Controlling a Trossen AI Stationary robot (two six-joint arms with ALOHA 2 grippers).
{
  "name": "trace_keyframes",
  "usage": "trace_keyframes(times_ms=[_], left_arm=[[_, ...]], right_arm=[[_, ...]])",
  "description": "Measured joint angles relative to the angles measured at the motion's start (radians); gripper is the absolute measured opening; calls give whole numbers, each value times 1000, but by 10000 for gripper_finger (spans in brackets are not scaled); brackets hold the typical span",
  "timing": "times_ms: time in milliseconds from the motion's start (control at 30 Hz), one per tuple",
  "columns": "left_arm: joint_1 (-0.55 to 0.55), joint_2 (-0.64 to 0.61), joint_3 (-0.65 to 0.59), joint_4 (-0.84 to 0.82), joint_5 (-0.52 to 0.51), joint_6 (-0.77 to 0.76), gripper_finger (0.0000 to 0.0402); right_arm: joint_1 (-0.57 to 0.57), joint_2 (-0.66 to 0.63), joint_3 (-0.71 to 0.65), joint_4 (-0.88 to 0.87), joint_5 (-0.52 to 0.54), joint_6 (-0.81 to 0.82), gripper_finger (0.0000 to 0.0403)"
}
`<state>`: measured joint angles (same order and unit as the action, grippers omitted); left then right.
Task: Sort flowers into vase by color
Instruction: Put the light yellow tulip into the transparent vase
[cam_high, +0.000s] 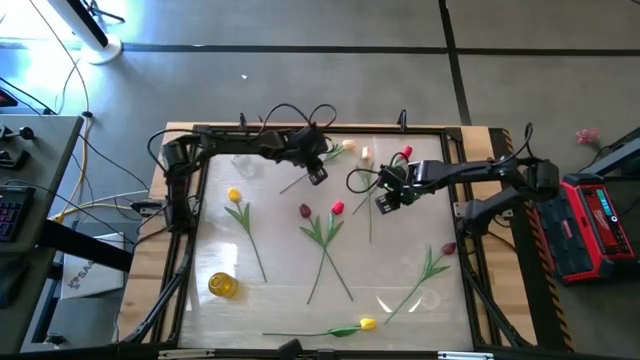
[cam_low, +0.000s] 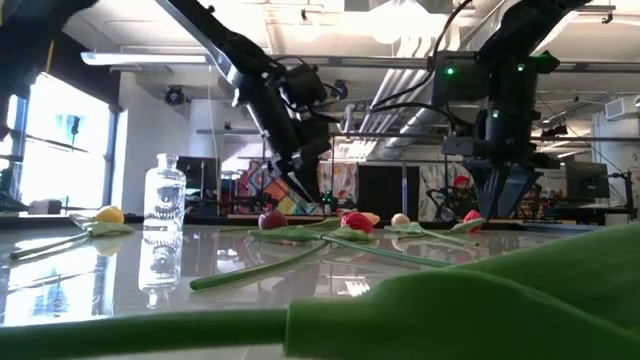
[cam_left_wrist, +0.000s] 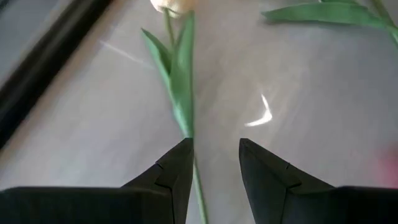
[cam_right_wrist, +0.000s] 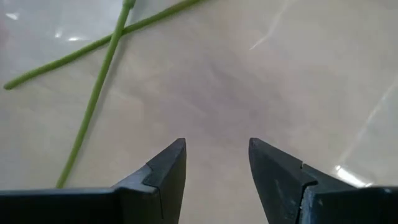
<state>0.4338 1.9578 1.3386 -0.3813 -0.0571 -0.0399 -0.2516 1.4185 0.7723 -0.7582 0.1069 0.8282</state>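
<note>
Several artificial tulips lie flat on the glossy table. A peach one (cam_high: 347, 146) lies at the far side, and its stem (cam_left_wrist: 181, 99) runs toward my left gripper (cam_high: 316, 173). That gripper is open and hovers over the stem's lower end, which passes by one fingertip (cam_left_wrist: 180, 155). My right gripper (cam_high: 386, 200) is also open over bare table, right of a red-headed tulip (cam_high: 405, 153) and its stem (cam_right_wrist: 93, 99). Yellow (cam_high: 234, 195), maroon (cam_high: 305, 210) and red (cam_high: 338, 207) tulips lie mid-table. Both grippers (cam_low: 300, 185) (cam_low: 505, 205) hang just above the surface.
A clear glass bottle vase (cam_low: 163, 205) stands at the table's left. A yellow jar (cam_high: 222, 285) sits near the left front. A maroon tulip (cam_high: 449, 248) and a yellow one (cam_high: 367, 323) lie toward the near right. Black frame rails (cam_high: 190, 200) border the table.
</note>
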Motion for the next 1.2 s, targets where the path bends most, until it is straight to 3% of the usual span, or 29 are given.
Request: trace_keyframes(times_ms=[133,600,933,1067,1200], left_arm=[[28,60,80,-65,21,36,118],[79,291,381,-382,66,80,74],[78,296,392,-423,45,122,53],[79,296,392,-419,18,132,11],[79,296,392,-417,14,142,5]], right_arm=[[29,0,0,-1,47,-7,165],[150,0,-1,0,51,19,165],[166,0,-1,-1,66,27,165],[166,0,-1,-5,125,9,165],[178,0,-2,-52,196,32,165]])
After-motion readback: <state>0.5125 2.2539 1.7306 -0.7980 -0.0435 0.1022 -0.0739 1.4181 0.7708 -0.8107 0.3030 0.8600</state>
